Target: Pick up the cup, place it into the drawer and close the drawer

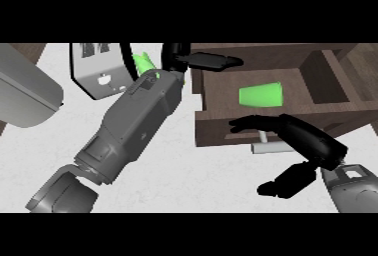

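1. Currently, the green cup (262,95) sits inside the open wooden drawer (221,132), near the middle of its floor. Neither hand touches it.
2. Our right hand (306,140) is at the drawer's front panel. Its fingers (247,122) are released and stretched leftward along the panel's top edge, just above the grey handle (269,146). They grasp nothing, and the thumb hangs lower, over the white counter (192,170).
3. Our left hand (177,55) is at the drawer's far left corner. Its fingers are released too, with one stretched rightward over the back rim, and we see nothing held in them.
4. Relative to the fingers, the cup lies deeper in the drawer than the right ones and well apart from them. It lies nearer to us than the left ones, off to their right, and also apart.
5. We judge the placing done, so closing the drawer is the step in hand. To do it well, we should first lift the left hand clear of the back rim. Then we should lay the right fingers flat against the front panel, keep them off its top edge, and push straight along the slide so the cup does not tip.
6. A second green shape (144,62) shows beside the left wrist, next to a grey appliance (100,72). We cannot tell what it is.
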